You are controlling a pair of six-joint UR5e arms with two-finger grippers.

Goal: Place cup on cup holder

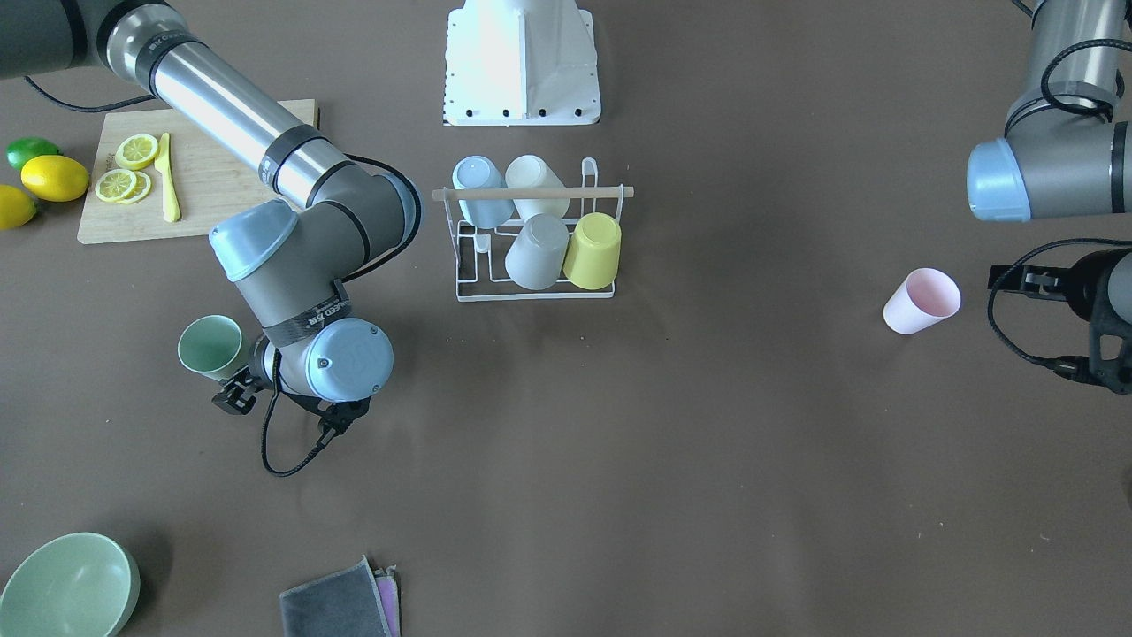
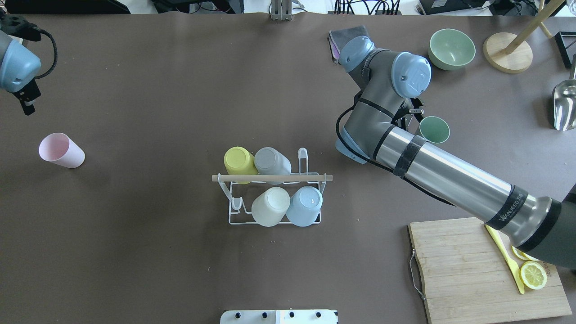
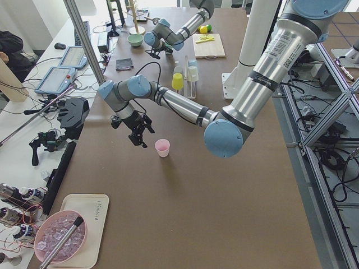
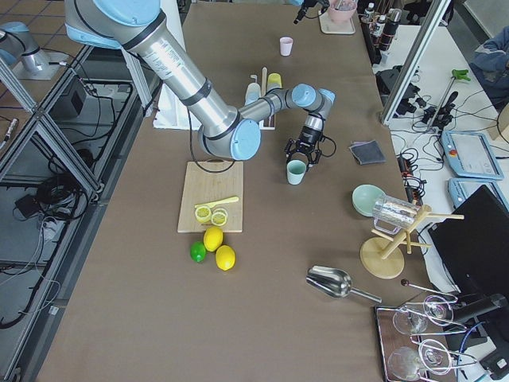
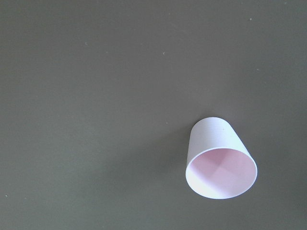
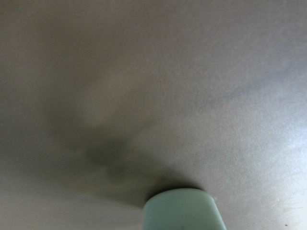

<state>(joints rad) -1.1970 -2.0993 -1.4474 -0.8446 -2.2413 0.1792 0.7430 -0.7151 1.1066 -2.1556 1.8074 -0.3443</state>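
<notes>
The white wire cup holder [image 2: 234,211] with its wooden rod [image 2: 272,178] stands mid-table, and yellow, grey, cream and blue cups sit upside down on its pegs. A green cup [image 2: 434,129] stands mouth up on the table's right side. My right gripper [image 2: 415,113] is at its rim; the wrist partly hides the fingers, so I cannot tell whether they grip it. The right wrist view shows mostly table and the lower part of the cup's side [image 6: 184,211]. A pink cup [image 2: 60,150] stands far left. My left gripper [image 3: 137,131] hovers open beside it, holding nothing.
A wooden cutting board [image 2: 468,270] with lemon slices and a yellow knife lies near right. Whole lemons and a lime [image 1: 40,177], a green bowl [image 2: 451,48], a grey cloth [image 2: 342,38], a metal scoop [image 2: 564,103] and a wooden stand [image 2: 508,56] ring the right side.
</notes>
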